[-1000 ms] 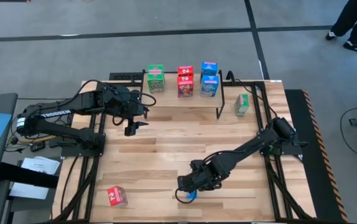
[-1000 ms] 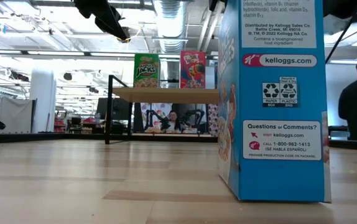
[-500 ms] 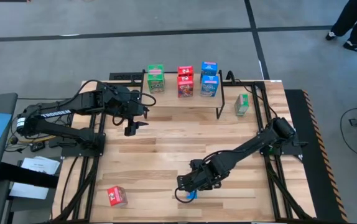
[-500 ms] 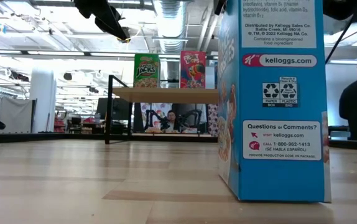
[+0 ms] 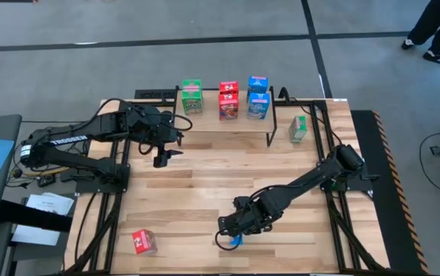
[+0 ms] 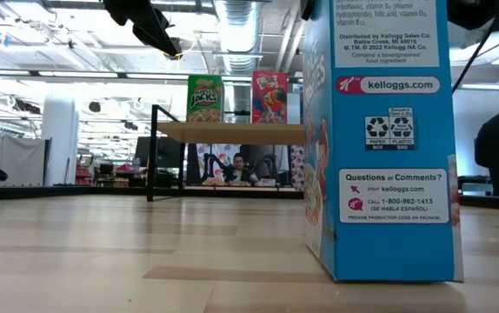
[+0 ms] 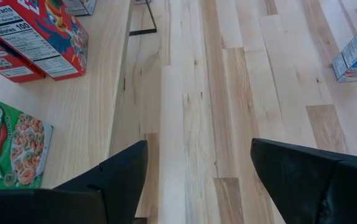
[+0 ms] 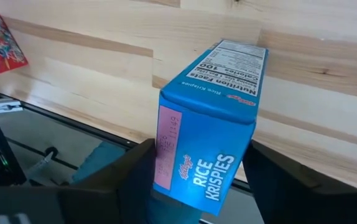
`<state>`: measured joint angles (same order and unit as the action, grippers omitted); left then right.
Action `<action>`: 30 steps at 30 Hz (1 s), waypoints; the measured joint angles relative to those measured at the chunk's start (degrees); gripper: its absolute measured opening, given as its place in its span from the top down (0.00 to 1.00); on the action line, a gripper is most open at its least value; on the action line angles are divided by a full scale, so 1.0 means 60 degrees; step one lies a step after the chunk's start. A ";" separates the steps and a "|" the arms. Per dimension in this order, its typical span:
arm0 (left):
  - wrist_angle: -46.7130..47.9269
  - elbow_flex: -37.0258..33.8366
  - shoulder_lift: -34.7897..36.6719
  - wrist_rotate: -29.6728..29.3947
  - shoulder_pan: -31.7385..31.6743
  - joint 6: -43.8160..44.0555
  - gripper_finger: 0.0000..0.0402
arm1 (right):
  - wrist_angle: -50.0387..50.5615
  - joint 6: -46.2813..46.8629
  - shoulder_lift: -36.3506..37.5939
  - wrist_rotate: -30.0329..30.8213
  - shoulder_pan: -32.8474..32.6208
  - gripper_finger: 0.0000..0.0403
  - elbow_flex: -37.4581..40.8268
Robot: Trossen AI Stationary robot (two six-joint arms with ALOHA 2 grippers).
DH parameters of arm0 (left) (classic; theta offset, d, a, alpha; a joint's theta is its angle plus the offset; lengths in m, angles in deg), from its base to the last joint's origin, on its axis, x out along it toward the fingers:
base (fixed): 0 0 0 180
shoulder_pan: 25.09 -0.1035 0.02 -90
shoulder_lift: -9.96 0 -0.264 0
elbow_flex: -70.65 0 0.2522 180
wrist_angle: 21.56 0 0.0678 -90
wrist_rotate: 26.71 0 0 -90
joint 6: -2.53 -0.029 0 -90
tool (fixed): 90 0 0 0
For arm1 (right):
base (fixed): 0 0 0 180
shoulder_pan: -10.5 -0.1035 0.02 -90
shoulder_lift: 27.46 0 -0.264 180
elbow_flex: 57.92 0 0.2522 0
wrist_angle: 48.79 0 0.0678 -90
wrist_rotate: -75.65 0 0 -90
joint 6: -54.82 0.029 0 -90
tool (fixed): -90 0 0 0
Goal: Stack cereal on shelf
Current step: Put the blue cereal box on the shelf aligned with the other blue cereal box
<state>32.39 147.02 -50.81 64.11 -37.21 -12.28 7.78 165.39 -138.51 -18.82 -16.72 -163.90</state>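
Observation:
A blue cereal box [image 8: 206, 124] stands upright at the table's near edge [image 5: 236, 241], and it fills the right of the low view [image 6: 380, 139]. My right gripper [image 8: 200, 152] reaches down over it from the far right [image 5: 231, 232] and is closing on it. The shelf [image 5: 209, 103] at the far edge carries green, red and blue boxes, standing two deep. My left gripper [image 5: 162, 159] hangs open above the table's far left, holding nothing [image 7: 197, 149]. A red box [image 5: 144, 241] lies near the front left. A green box [image 5: 299, 128] stands on the table right of the shelf. My right gripper is closing on the blue box with its two fingers, one on each of two opposite sides [image 8: 161, 168] at the box's upper end. The fingers slant down from the table's far right. The box stays upright with its bottom end on the table [image 6: 389, 276].
The shelf's black legs [image 5: 270, 140] stand on the far part of the table. The blue box sits right at the near edge. Bare wooden boards lie between the shelf and the two arms. A person stands on the floor beyond the far right corner [image 5: 435, 31].

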 joint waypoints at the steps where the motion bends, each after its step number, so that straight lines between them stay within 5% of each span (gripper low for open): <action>1: 0.0000 0.0000 0.0000 0.0000 -0.0003 0.0000 0.32 | -0.0003 -0.0001 0.0000 0.0004 0.0000 0.37 0.0000; 18: 0.0000 0.0000 0.0000 0.0000 -0.0002 0.0000 0.32 | 0.0002 -0.0525 0.0007 0.0006 0.0000 0.48 -0.0295; 30: 0.0000 0.0000 0.0004 0.0000 -0.0002 0.0000 0.32 | 0.0987 -0.2496 0.0007 0.0040 0.0450 0.48 -0.1577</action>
<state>32.39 147.02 -50.79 64.11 -37.22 -12.28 13.70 150.41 -138.46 -18.58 -14.02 -173.37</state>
